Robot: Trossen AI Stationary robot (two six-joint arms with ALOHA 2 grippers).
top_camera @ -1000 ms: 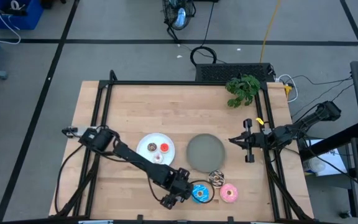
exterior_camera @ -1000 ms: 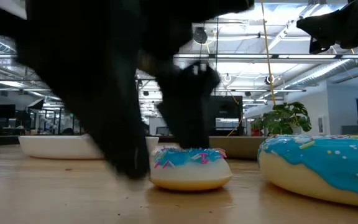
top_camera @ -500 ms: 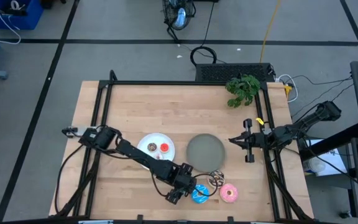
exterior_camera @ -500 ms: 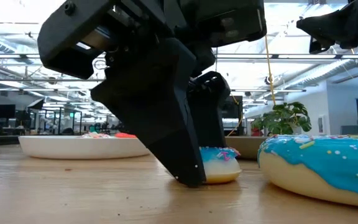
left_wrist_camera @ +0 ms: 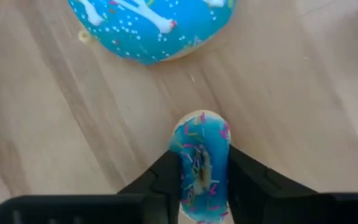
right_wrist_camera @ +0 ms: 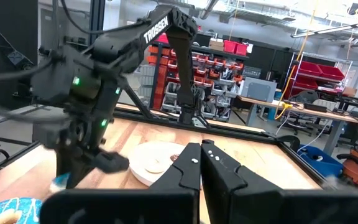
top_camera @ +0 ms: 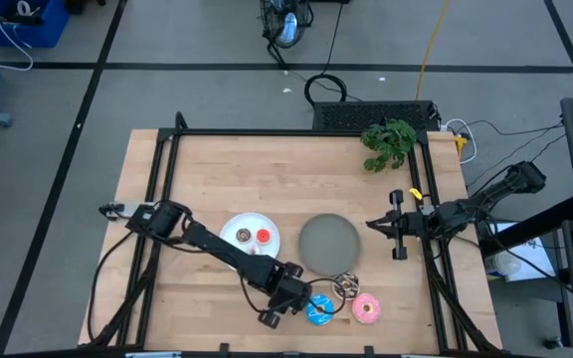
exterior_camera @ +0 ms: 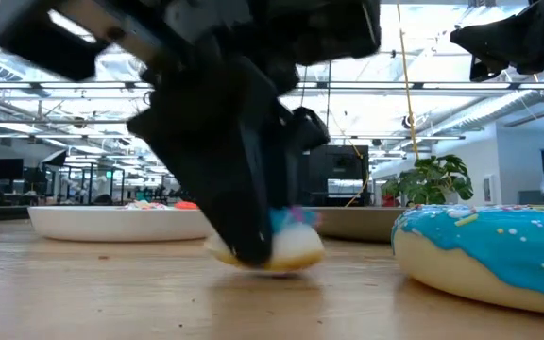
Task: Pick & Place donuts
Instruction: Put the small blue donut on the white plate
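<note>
Workshop, red parts bins [right_wrist_camera: 188, 59], workbenches [right_wrist_camera: 303, 115]

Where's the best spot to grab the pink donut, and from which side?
Come straight down: the pink donut lies flat. Pinch its ring on the right part, one finger in the hole, one outside. That side looks free; the chocolate donut crowds its rear left, and the left gripper, shut on a small blue donut, works on its left.
</note>
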